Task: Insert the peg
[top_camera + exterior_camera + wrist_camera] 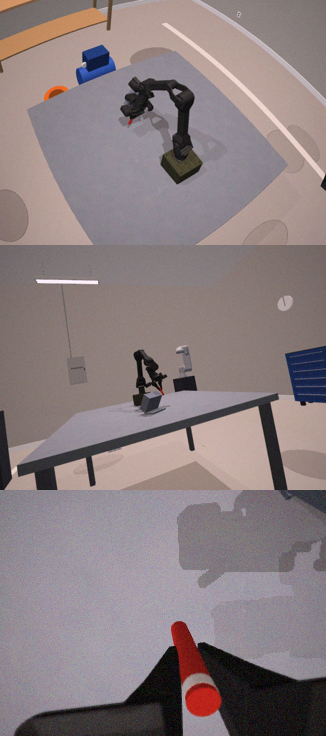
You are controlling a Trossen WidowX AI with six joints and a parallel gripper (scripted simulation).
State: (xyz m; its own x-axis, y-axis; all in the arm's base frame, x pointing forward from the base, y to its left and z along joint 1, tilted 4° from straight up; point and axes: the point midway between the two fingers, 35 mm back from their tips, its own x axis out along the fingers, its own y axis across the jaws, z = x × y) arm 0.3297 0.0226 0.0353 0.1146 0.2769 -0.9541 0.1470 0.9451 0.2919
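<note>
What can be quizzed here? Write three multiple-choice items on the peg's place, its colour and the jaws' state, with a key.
1. Where is the peg?
A. lying on the table
B. held in the gripper above the table
C. seated in the panel

2. What colour is the peg?
A. red with a pale band near one end
B. plain blue
C. green with black stripes

3. How do the jaws stand?
A. wide open, holding nothing
B. shut on nothing
C. shut on the peg

Key: 1 B, since the exterior view shows the peg hanging from the gripper, clear of the table and beside the panel. 2 A, since the wrist view shows a red shaft with a pale ring near its near end. 3 C, since the wrist view shows the peg clamped between the two dark jaws.
</note>
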